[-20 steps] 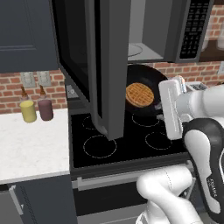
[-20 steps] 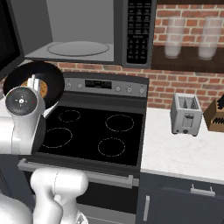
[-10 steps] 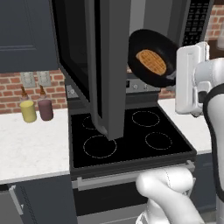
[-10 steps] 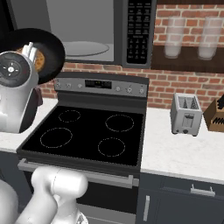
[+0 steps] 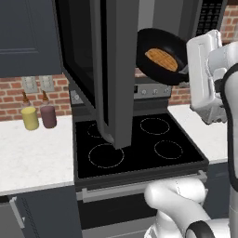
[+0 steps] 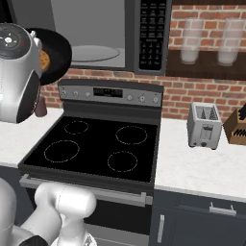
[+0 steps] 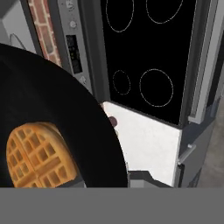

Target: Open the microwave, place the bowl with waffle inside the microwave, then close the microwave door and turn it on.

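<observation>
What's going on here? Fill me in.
The robot arm is carrying the black bowl with the waffle up toward the microwave above the stove. The microwave door hangs wide open and the bowl is in the air, tilted, level with the opening but not yet inside. The pincer grips the bowl at its rim. Closing the door and switching on are not yet done.

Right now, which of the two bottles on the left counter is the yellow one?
The yellow bottle is the one farther from the stove. The dark maroon bottle stands right beside it, between it and the cooktop.
</observation>
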